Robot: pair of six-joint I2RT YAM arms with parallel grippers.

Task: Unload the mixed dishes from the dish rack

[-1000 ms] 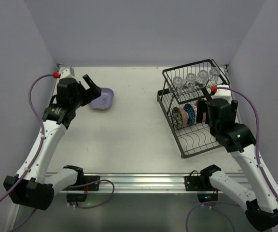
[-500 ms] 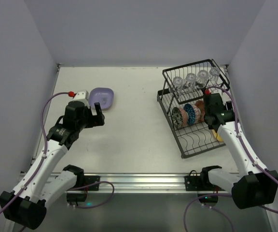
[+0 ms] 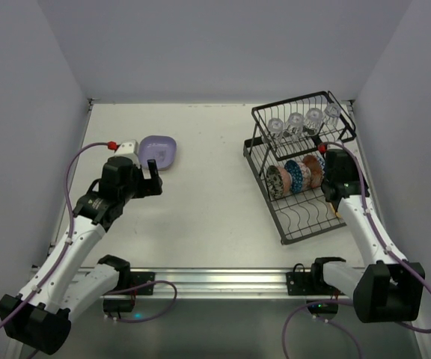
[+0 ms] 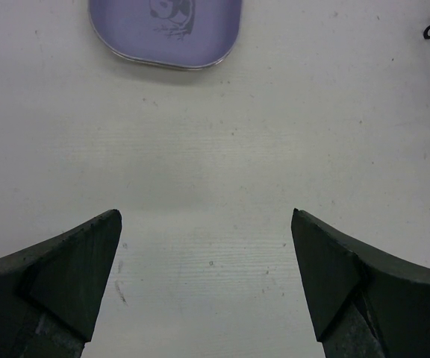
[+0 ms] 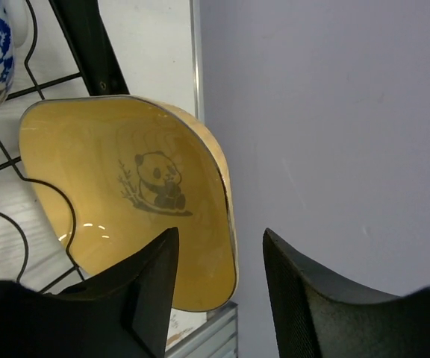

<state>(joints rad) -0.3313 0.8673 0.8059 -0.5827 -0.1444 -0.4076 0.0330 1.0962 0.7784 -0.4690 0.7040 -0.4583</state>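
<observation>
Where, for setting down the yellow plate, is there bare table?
Bare: the wide stretch of table between the lavender plate and the dish rack, ahead of the open left tool. Crowded: the rack's right end, where the right tool is at the yellow plate by the wall.

I can read no text, label, brand or number in any of my views; the only printed marks are a panda figure on the yellow plate (image 5: pixel 125 201), just ahead of the right gripper (image 5: pixel 221 242), and a similar, partly cropped figure on the lavender plate (image 4: pixel 166 33), well ahead of the left gripper (image 4: pixel 206 224).
</observation>
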